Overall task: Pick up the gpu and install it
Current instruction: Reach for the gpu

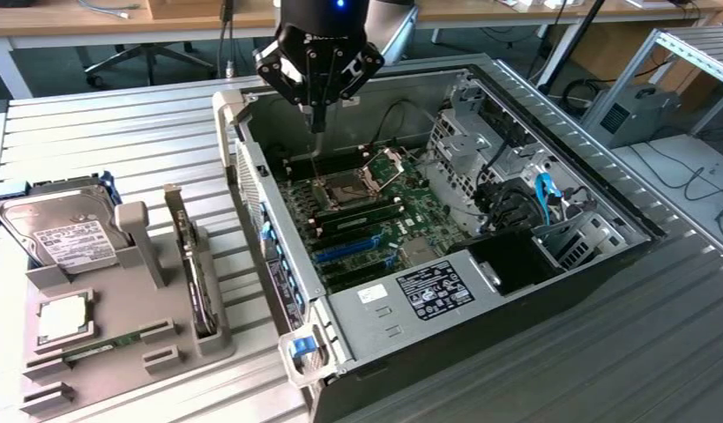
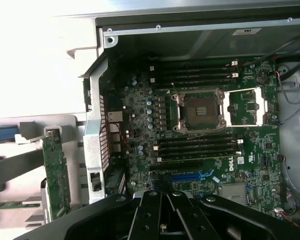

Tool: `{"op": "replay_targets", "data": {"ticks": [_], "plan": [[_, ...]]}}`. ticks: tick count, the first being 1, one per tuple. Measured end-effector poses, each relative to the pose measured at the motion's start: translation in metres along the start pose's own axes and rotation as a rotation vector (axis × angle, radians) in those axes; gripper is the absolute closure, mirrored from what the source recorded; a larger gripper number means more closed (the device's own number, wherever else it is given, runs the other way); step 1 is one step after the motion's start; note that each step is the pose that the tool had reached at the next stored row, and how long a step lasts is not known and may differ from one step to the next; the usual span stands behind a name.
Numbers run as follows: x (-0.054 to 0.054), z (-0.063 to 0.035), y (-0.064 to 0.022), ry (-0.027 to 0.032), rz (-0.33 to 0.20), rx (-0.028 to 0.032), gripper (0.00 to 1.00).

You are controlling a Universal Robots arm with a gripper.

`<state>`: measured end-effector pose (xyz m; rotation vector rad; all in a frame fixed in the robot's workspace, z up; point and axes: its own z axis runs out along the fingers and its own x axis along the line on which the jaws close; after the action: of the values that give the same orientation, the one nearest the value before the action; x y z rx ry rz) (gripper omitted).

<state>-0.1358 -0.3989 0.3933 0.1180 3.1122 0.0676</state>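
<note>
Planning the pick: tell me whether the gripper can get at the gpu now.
Probably yes. The gpu stands on edge in the gray holder, its top edge bare with nothing above it. The shut gripper hovers above the open case beside it.

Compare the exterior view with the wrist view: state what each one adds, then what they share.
Exterior view adds: the hard drive and CPU on the gray holder, plus the drive cage and blue cable.

Wrist view adds: the Dell logo on the motherboard.

Shared: the shut, empty gripper over the motherboard, the open CPU socket, the blue slot, and the gpu standing on edge in the holder.
</note>
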Motion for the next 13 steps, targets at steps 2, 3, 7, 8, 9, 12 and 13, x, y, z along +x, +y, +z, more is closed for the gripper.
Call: {"op": "replay_targets", "data": {"ticks": [2, 3, 7, 8, 9, 12, 13], "plan": [[0.0004, 0.0, 0.0, 0.0, 0.0, 0.0, 0.89], [0.0006, 0.0, 0.0, 0.0, 0.0, 0.0, 0.89], [0.0021, 0.0, -0.0002, 0.0, 0.0, -0.0001, 0.89], [0.0024, -0.0001, -0.0002, 0.0, 0.0, 0.0, 0.89], [0.0027, -0.0001, -0.0002, -0.0001, 0.0, 0.0, 0.89], [0.004, -0.0001, -0.0003, 0.0, 0.0, 0.0, 0.89], [0.0044, -0.0001, -0.0003, 0.0, 0.0, 0.0, 0.89]]}}
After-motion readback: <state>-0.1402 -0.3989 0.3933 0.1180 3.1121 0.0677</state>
